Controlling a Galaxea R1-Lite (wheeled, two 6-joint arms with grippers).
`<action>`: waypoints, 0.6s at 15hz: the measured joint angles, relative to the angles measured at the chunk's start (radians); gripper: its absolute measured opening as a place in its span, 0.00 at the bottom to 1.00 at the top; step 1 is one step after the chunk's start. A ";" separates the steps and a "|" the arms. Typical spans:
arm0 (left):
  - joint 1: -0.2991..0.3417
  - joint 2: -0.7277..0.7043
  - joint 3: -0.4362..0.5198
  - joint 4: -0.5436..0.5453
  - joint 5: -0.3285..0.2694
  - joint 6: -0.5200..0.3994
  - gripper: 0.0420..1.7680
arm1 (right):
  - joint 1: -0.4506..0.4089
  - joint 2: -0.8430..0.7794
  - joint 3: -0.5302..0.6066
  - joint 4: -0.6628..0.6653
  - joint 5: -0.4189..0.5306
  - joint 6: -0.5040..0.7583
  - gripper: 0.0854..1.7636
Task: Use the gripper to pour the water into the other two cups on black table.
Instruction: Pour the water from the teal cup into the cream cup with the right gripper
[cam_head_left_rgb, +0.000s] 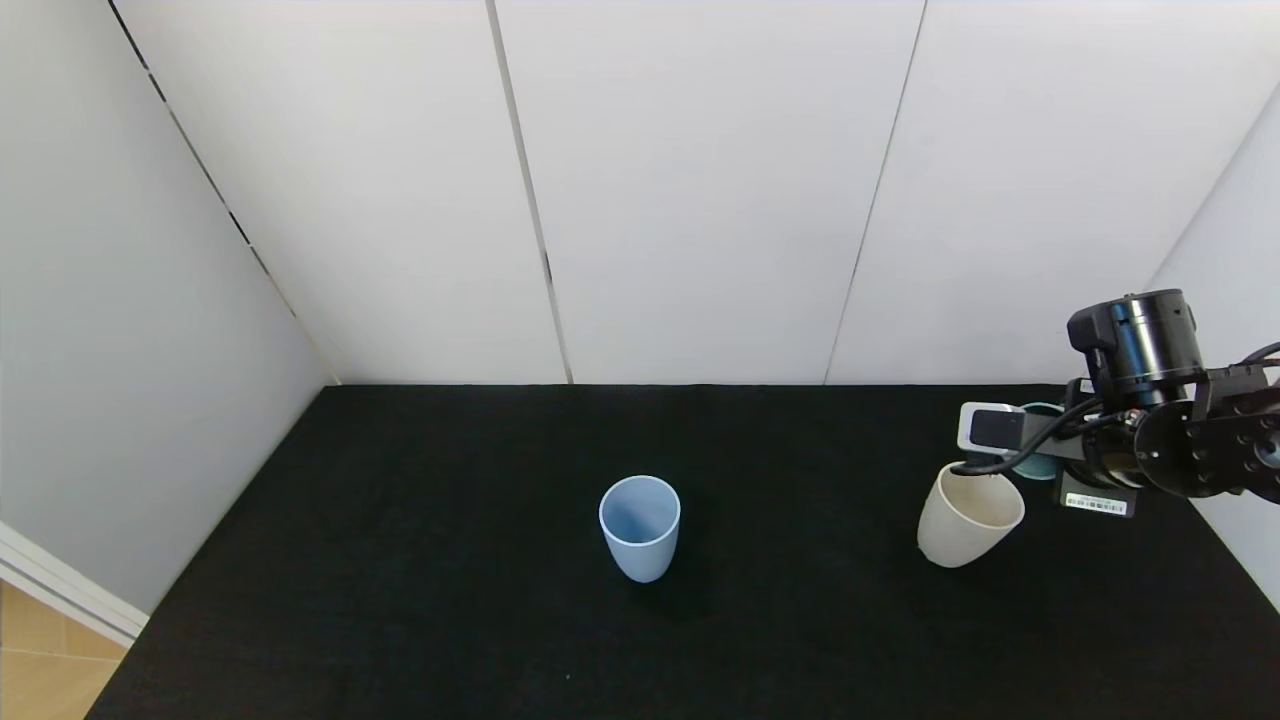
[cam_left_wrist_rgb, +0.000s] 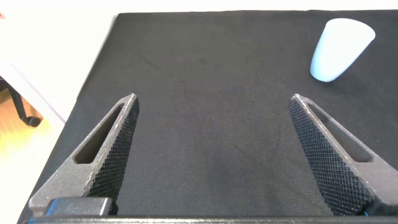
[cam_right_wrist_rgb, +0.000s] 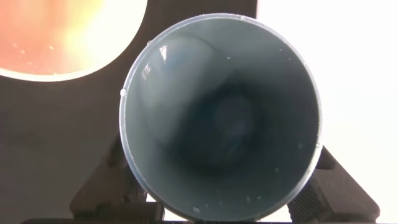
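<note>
Three tumblers are visible in all: one teal-green, one cream-beige, one light blue. Two hands are visible, one for each arm.

The right hand (cam_right_wrist_rgb: 221, 208) is closed on the teal-green tumbler (cam_right_wrist_rgb: 221, 118); its black fingers (cam_right_wrist_rgb: 102, 186) press on both sides of the wall, low on the body. The wrist camera looks straight into the open mouth of this tumbler, where the inside is dark with some small drops on the wall. Whether water still lies in it, I cannot tell. From the head view the right arm (cam_head_left_rgb: 1190, 450) reaches in from the right edge, raised above the counter, with its bulky black cylinder on top and a white label below. The teal-green tumbler (cam_head_left_rgb: 1040, 455) is held high and about upright near the cream-beige tumbler (cam_head_left_rgb: 968, 515), whose rim is just under it. The cream-beige tumbler stands on the black counter (cam_head_left_rgb: 420, 560) at the right side.

The light blue tumbler (cam_head_left_rgb: 640, 527) stands upright near the middle of the counter, well apart from the other two.

The left hand (cam_left_wrist_rgb: 211, 149) has its two textured fingers (cam_left_wrist_rgb: 112, 149) spread wide with nothing between them, above the bare counter, and the light blue tumbler (cam_left_wrist_rgb: 341, 48) is farther off from it.

White panel walls (cam_head_left_rgb: 700, 190) enclose the counter.
</note>
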 joint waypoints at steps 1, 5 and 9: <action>0.000 0.000 0.000 0.000 0.000 0.000 0.97 | 0.005 0.002 -0.002 -0.002 -0.016 -0.016 0.66; 0.000 0.000 0.000 0.000 0.000 0.000 0.97 | 0.029 0.013 -0.010 -0.004 -0.081 -0.069 0.66; 0.000 0.000 0.000 0.000 0.000 0.000 0.97 | 0.051 0.022 -0.022 -0.004 -0.124 -0.101 0.66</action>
